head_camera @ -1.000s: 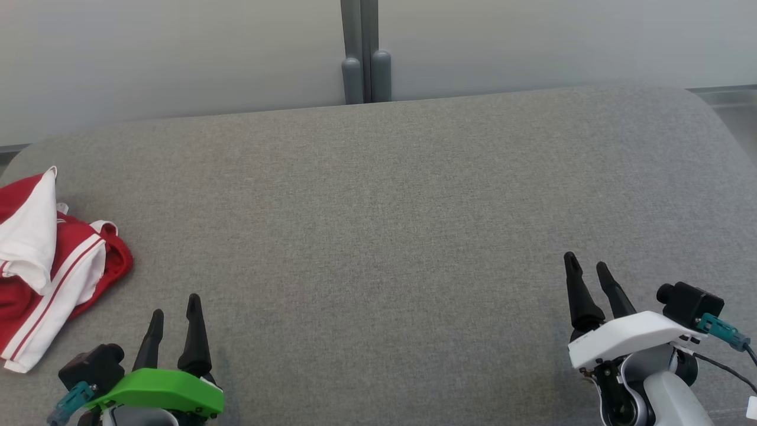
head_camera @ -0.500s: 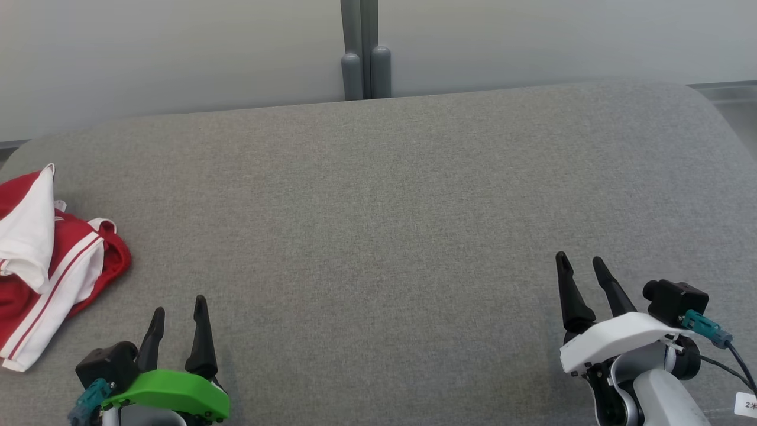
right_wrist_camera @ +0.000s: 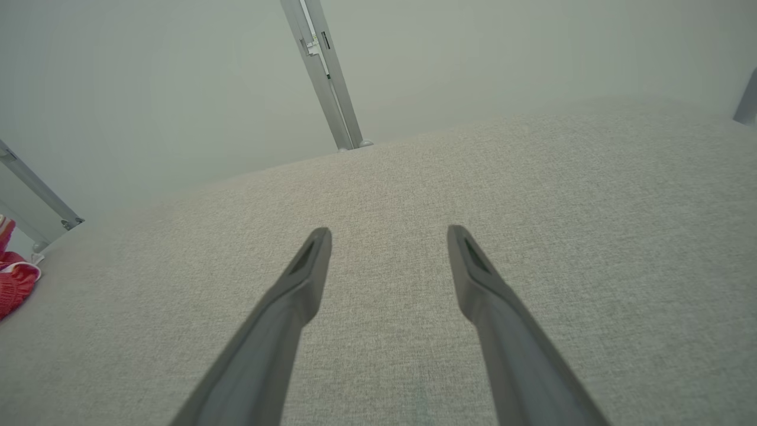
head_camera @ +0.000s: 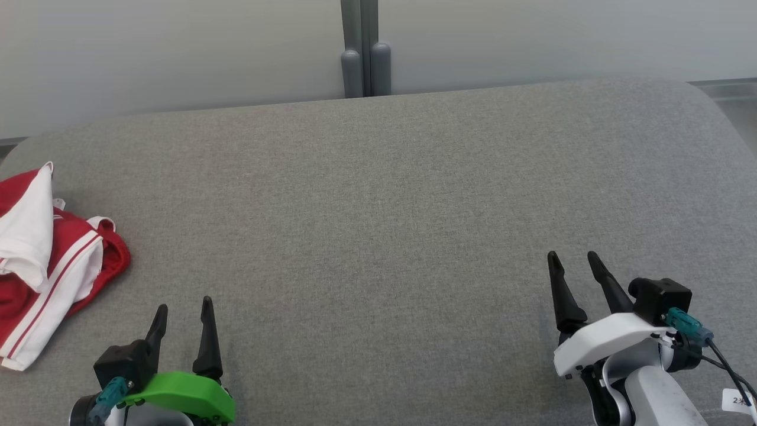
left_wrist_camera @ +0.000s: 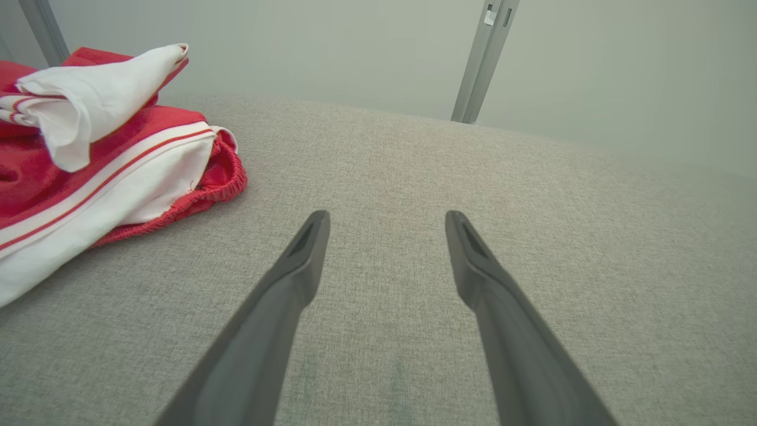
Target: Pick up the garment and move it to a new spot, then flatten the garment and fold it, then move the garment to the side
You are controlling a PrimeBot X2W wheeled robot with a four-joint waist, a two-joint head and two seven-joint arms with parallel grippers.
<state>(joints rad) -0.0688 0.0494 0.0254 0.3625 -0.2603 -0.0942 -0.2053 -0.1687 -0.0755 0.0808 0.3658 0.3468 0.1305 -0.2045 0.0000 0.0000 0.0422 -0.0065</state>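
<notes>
At lower left of the head view, left gripper (head_camera: pixel 184 304): fingers spread, nothing between them, tips over the bare grey padded surface (head_camera: pixel 378 195). Right gripper (head_camera: pixel 572 255), lower right: fingers likewise apart, nothing held. Garment (head_camera: pixel 53 266), red with white panels and stripes, lies crumpled at the surface's left edge, near the left gripper but not touching it, well apart from the right. Left wrist view: garment sits up-left of the fingertips. Grey post (head_camera: pixel 365 53) stands behind the far edge.
</notes>
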